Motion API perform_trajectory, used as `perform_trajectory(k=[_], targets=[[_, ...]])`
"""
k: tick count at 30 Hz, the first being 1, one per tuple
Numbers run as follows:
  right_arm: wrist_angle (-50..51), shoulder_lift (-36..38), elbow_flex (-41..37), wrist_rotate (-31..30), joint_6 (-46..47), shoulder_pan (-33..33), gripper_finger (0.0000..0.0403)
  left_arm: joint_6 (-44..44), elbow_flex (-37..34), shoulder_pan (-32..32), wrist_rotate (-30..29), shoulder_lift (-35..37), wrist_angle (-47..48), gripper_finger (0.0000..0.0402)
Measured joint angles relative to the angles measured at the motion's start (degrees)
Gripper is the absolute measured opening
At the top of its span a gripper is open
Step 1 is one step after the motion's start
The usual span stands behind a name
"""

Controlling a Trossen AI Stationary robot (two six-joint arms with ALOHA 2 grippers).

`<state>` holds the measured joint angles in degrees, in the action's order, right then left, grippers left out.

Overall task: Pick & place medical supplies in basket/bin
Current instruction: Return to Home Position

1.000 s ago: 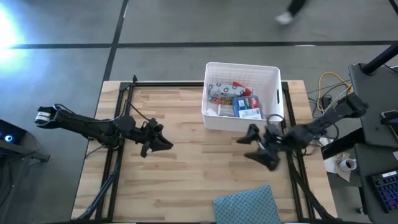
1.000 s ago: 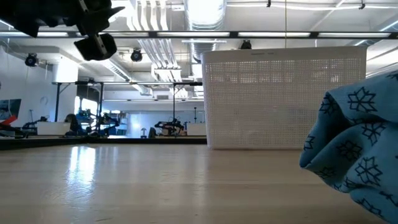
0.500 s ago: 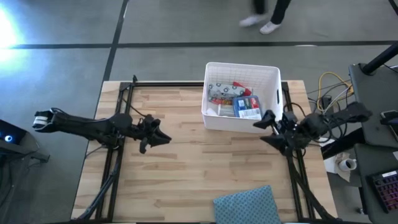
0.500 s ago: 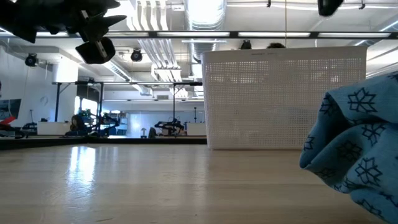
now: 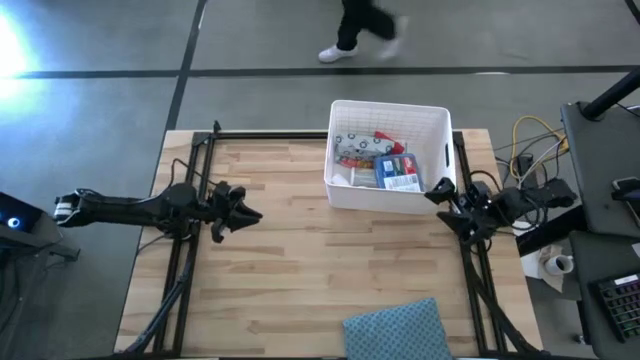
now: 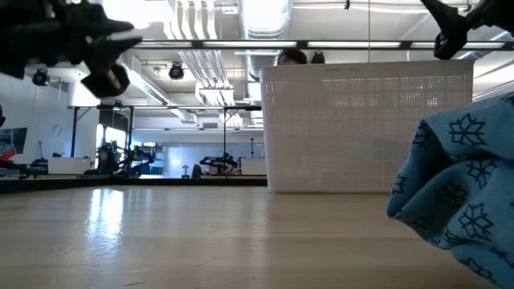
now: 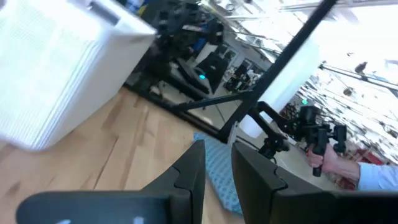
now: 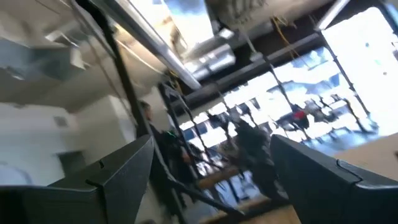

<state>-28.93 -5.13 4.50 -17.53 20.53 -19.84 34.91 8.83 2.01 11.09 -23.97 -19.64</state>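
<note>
The white bin (image 5: 388,106) stands at the table's far side, right of the middle, and also shows in the low view (image 6: 365,128). The medical supplies (image 5: 378,160) lie inside it: red, blue and white packs. My left gripper (image 5: 255,214) hovers over the table's left part, pointing level toward the right. Its fingers (image 7: 217,155) stand a narrow gap apart with nothing between them. My right gripper (image 5: 432,193) hangs open and empty just right of the bin's near right corner, and in the right wrist view (image 8: 211,155) it is tilted upward.
A blue-grey snowflake-patterned cloth (image 5: 395,330) lies bunched at the near edge, right of the middle, close to the low camera (image 6: 458,193). Black frame rails (image 5: 185,250) run along both table sides. Bare wood lies between the arms. A person (image 5: 360,30) walks beyond the far edge.
My left gripper has drawn back toward the table's left edge. My right gripper has pulled away from the table's middle toward the right edge and far side, ending beside the bin's near right corner. Neither carries anything. The bin and cloth have stayed put.
</note>
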Motion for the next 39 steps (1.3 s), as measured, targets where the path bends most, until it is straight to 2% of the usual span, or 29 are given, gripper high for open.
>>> perform_trajectory(k=[3, 6, 9, 17, 22, 28, 31, 35, 37, 39], targets=[[-1.50, 5.12, -3.28, 0.88, -0.57, -0.06, 0.0311, 2.59, -4.53, 0.67, -0.03, 3.02, -1.98, 0.0060], [-2.13, 5.14, -3.64, 1.80, -2.45, -0.04, 0.0308, 4.59, -8.17, 0.67, -0.08, 6.57, -4.93, 0.0060], [-1.88, 5.14, -3.62, 2.60, -2.94, -0.04, 0.0306, 3.47, -7.37, 0.69, -0.16, 9.80, -0.19, 0.0060], [-1.48, 5.14, -3.55, 3.02, -4.32, -0.04, 0.0313, 2.26, -8.20, 0.73, 0.04, 16.20, 1.31, 0.0060], [-0.95, 5.07, -3.66, 11.78, -2.78, -0.05, 0.0310, 2.16, -8.23, 0.69, 0.59, 18.92, 2.27, 0.0060], [-0.91, 5.07, -3.90, 12.65, -5.98, 0.00, 0.0306, 2.20, -8.23, 0.69, 0.62, 19.91, 5.29, 0.0060], [-4.23, 5.12, -3.75, 9.82, -9.14, -0.03, 0.0308, 2.33, -8.16, 0.69, 0.61, 19.89, 5.43, 0.0060], [-7.03, 5.10, -2.18, 4.70, -22.99, -0.02, 0.0314, 3.62, -8.18, 0.69, 0.61, 19.89, 5.32, 0.0060], [-6.89, 5.10, -0.66, -0.58, -27.42, -0.02, 0.0316, 4.15, -8.18, 0.69, 0.61, 19.78, 5.29, 0.0060], [-4.74, 5.07, 1.18, -8.49, -29.83, -0.02, 0.0318, 4.18, -8.18, 0.69, 0.61, 19.52, 5.31, 0.0060]])
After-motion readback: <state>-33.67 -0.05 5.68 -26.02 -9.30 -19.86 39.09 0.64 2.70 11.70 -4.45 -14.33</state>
